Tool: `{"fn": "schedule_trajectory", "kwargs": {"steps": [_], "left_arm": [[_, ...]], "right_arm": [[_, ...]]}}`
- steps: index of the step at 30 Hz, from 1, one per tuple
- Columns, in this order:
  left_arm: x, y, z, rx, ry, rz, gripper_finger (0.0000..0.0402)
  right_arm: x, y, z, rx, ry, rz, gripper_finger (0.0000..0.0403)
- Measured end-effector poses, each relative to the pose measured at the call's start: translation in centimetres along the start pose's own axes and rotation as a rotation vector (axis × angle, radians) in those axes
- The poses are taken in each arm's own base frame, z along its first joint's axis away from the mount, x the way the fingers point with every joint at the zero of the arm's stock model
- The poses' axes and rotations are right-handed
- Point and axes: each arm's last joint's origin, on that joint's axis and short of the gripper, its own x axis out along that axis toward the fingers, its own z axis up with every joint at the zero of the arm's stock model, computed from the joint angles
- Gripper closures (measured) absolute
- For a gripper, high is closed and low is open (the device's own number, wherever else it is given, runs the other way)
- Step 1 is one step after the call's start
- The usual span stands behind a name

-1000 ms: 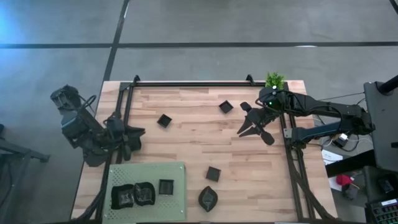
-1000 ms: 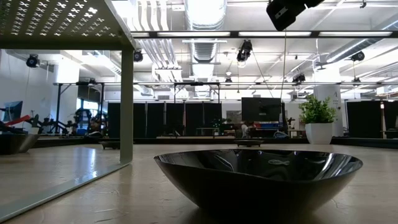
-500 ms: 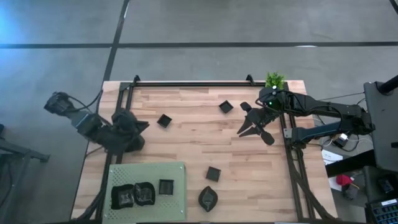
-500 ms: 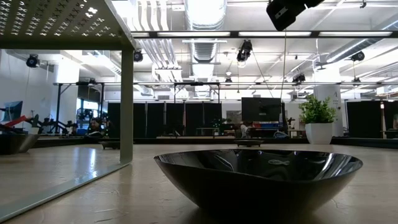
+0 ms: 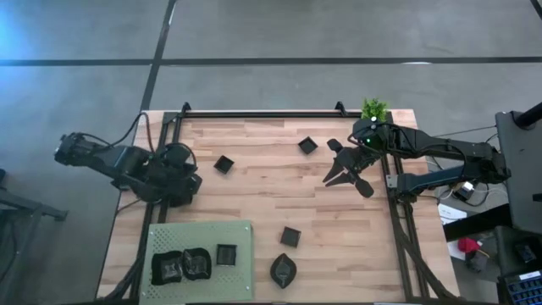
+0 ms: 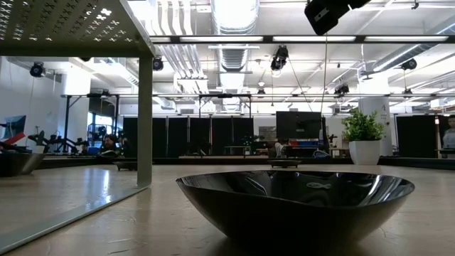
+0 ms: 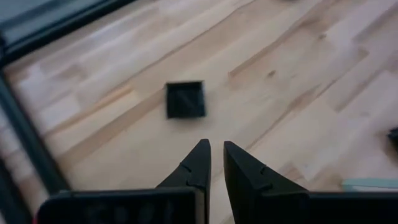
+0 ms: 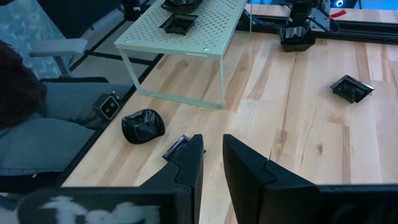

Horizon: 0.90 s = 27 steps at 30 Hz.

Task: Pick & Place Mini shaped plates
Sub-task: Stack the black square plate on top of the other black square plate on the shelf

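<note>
Several small black plates show in the high view. On the bare wood lie a square plate (image 5: 223, 163), a second square (image 5: 307, 146), a third (image 5: 290, 236) and a leaf-like plate (image 5: 283, 269). Three more (image 5: 196, 263) sit on the light green perforated mat (image 5: 203, 233). My left gripper (image 5: 193, 176) hovers shut just left of the first square plate (image 7: 185, 99), pointing at it. My right gripper (image 5: 332, 180) waits shut near the table's right rail, touching nothing. The leaf-like plate (image 6: 295, 203) fills the low view.
A small green potted plant (image 5: 373, 108) stands at the far right corner. Black rails (image 5: 254, 114) frame the table. The mat is a raised stand on thin legs (image 8: 186, 25). A person's leg (image 8: 37, 124) shows beyond the near edge in the right wrist view.
The left arm has swung away from the mat, and its gripper has moved toward the far edge and turned toward the square plate at the table's left. No plate has moved.
</note>
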Motion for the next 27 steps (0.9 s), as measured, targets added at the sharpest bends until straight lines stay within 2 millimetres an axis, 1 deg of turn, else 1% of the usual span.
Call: {"fn": "schedule_trajectory", "kwargs": {"steps": [4,10,17,21,27], "left_arm": [[0.2,0.6,-0.2,-0.057,0.068,0.063,0.0365],[0.4,1.9,-0.8,-0.174,0.176,0.237,0.0365],[2.2,2.1,-2.1,-0.224,0.257,0.288,0.0365],[2.8,2.3,-2.8,-0.268,0.302,0.313,0.0365],[3.9,1.9,-3.5,-0.300,0.325,0.281,0.0365]], "right_arm": [[0.0,0.0,0.0,0.000,0.000,0.000,0.0346],[0.0,0.0,0.0,0.000,0.000,0.000,0.0346],[0.0,0.0,0.0,-0.004,-0.001,0.000,0.0346],[0.0,0.0,0.0,0.001,-0.001,-0.001,0.0346],[0.0,0.0,0.0,0.006,-0.001,0.000,0.0346]]}}
